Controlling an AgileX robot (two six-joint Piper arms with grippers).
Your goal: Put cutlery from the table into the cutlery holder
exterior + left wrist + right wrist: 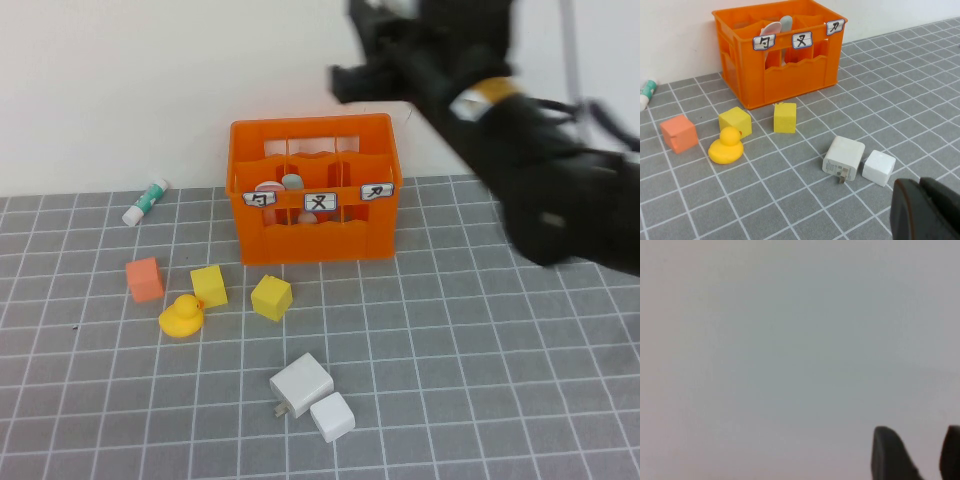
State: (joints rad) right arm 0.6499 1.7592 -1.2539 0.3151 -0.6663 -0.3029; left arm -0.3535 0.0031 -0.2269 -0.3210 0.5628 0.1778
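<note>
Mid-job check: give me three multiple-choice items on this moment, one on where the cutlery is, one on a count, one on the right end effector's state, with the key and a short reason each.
1. Where is the cutlery?
A. Lying on the table beside the duck
B. Standing in the cutlery holder
C. Held by the left end effector

2. How many yellow cubes sit on the table?
A. One
B. Two
C. Four

3. What is the right end effector doing?
A. Open, holding nothing, raised by the wall
B. Clamped on the yellow duck
C. Resting on the white chargers

Key: 1 B, the pink and grey ends poke up from a compartment. 2 B, two yellow cubes lie before the holder. 3 A, the wrist view shows parted fingers with only bare wall between.
</note>
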